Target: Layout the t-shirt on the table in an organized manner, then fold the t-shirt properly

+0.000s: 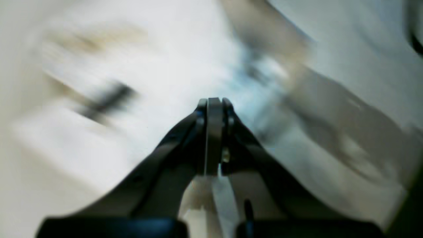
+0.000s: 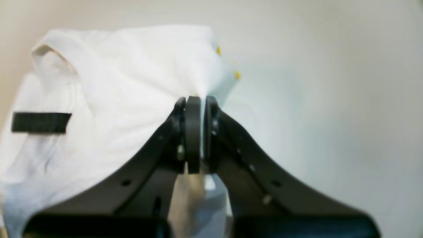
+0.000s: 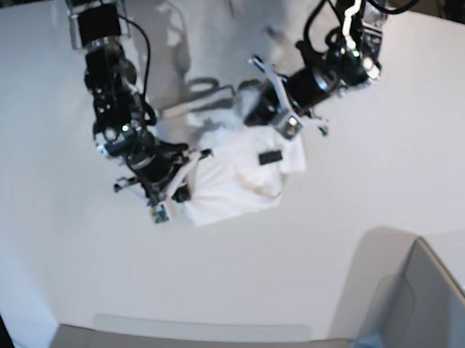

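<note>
On the counter (image 3: 357,173), t-shirt (image 3: 236,182) bunched between both arms: right jaws (image 2: 197,99) pinching its edge, left jaws (image 1: 214,100) clenched just above it.

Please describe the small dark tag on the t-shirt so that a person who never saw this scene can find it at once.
Look at the big white table and find the white t-shirt bunched near its middle, between the two robot arms. On the top of the cloth, near the neckline, lies a small dark tag. It is the only black rectangle on the white fabric.
</note>
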Tool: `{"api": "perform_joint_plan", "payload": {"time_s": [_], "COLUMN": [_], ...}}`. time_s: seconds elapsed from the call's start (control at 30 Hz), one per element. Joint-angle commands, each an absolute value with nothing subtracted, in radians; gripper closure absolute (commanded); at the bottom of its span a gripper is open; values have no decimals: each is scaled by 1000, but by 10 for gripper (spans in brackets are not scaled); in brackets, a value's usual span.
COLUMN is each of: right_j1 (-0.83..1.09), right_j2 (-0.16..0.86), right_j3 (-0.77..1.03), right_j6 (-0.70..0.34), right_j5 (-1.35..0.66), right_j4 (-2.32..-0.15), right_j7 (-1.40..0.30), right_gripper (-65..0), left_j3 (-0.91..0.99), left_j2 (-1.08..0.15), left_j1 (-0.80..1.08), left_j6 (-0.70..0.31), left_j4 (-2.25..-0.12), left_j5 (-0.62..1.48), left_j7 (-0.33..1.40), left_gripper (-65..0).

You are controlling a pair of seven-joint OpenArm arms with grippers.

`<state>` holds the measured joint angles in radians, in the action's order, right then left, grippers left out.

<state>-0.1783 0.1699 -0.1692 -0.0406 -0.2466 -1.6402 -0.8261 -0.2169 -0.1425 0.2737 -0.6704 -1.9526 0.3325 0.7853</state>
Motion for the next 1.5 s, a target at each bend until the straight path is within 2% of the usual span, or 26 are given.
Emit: {"api": "perform_joint_plan", "payload": {"time_s": [0.0, 0.23, 0.43, 0.57, 0.67, 0.83, 0.97, 1.1, 1.17, 1.3, 1.37, 1.47], "right_j1": [-211, -191, -165, -153, -127, -85, -35, 16, 47, 113, 140, 170], "right_j2": [171, 166, 171, 168, 176, 183, 191, 191, 191, 193, 194, 196], "right_j3": [-163, -174, -174, -200, -236, -232, -151, -58, -1, 102, 145, 186], "right_j6": [-42, -42, -42, -42, -44, -42, -42, -42, -42, -42, -42, -42], "right_j5": [-254, -259, -257, -259, -255, -254, -257, -260, -260, -260, -260, -260], "right_j4": [-1647, -1557, -1477, -1481, -1546, -1710, -1836, -1857, -1854, -1853, -1851, -1850], "right_j7": [-799, -799, -743, -740, -739, -737, -739, -739, -739, -737, -737, -737], "right_gripper": [0, 0, -4, -174, -242, -242, -242, -242, -242, -242, -242, -242], "left_j3": [-242, -298, -300, -300, -300, -300, -297, -294, -254, -202, -200, -208], "left_j2": [-165, -197, -197, -197, -197, -197, -191, -191, -189, -188, -188, -188], "left_j1": [275, 277, 275, 251, 243, 237, 223, 171, 163, 166, 160, 160], "left_j6": [-670, -665, -564, -564, -562, -562, -561, -552, -472, -291, -249, -243], "left_j4": [-1972, -1969, -1969, -1969, -1963, -1963, -1965, -1963, -1963, -1969, -1966, -1965], "left_j5": [351, 351, 351, 351, 351, 351, 351, 352, 355, 360, 360, 360], "left_j7": [757, 757, 757, 757, 757, 757, 748, 757, 757, 746, 754, 756], "left_gripper": [0, 0, 0, 0, 0, 0, 0, 0, -76, -172, -200, -233]}}
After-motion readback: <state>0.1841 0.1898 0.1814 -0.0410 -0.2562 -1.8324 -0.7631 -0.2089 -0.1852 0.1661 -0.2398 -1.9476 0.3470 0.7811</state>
